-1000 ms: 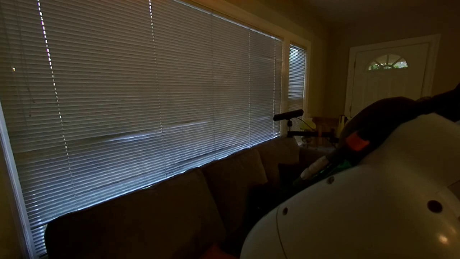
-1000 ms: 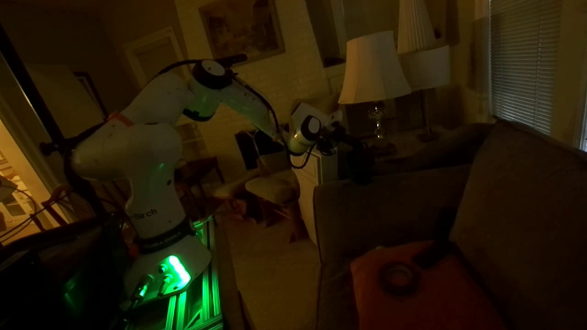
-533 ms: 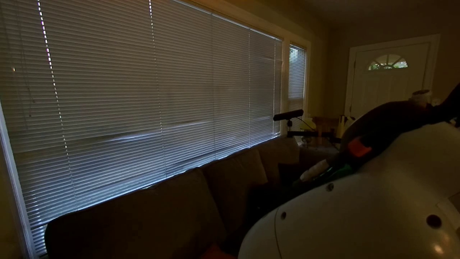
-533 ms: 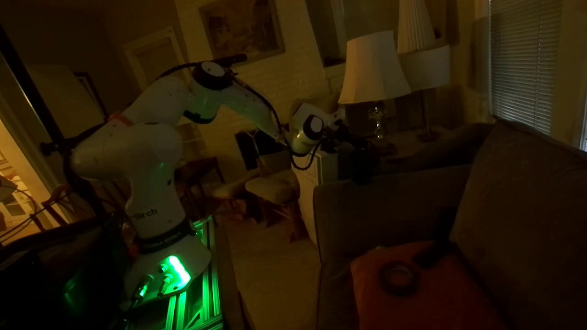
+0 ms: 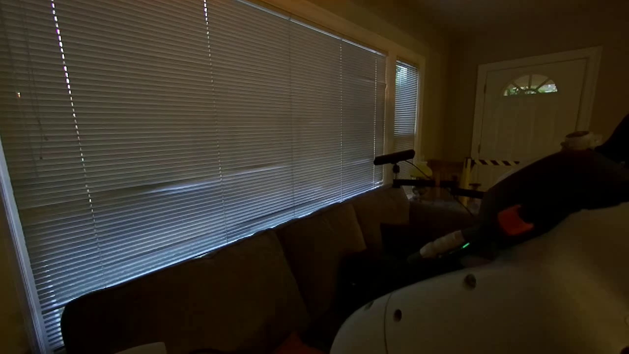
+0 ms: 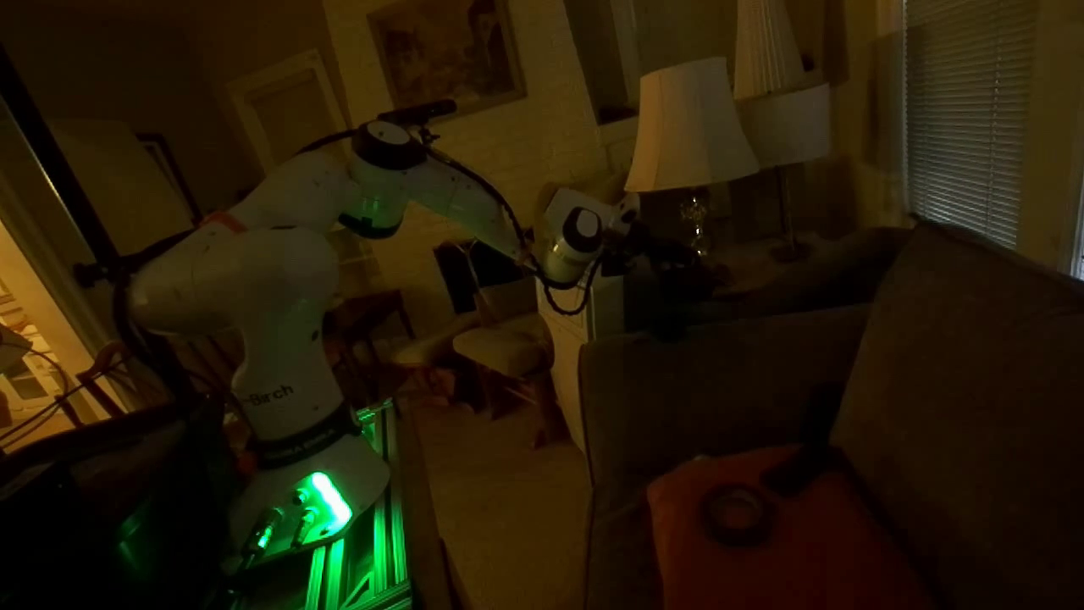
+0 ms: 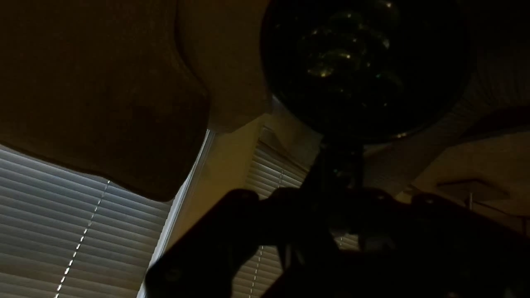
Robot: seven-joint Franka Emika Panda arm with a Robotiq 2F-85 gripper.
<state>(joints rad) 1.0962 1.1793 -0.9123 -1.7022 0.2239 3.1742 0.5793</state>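
We see wide window blinds (image 5: 196, 123) along one side of a dim room, with daylight showing at their lower edge. Below them sits the brown sofa (image 6: 965, 407), visible in both exterior views, and we find a pale door (image 5: 535, 118) with a fan-shaped pane (image 5: 530, 88) in the far wall. The white robot arm (image 6: 275, 263) rises from a green-lit base (image 6: 318, 500) and reaches over toward the armrest (image 6: 720, 381) and a white-shaded lamp (image 6: 690, 127). On the sofa we make out an orange cushion (image 6: 788, 568). The gripper (image 7: 341, 182) is nearly black in the wrist view, but we can see its two sides set narrow, holding a dark round thing (image 7: 364, 74) by its near end; glossy and dotted with glints, it is too dark for us to identify. On the cushion we notice a dark oblong thing (image 6: 796, 470) and, just beside it, a dark ring (image 6: 737, 537).
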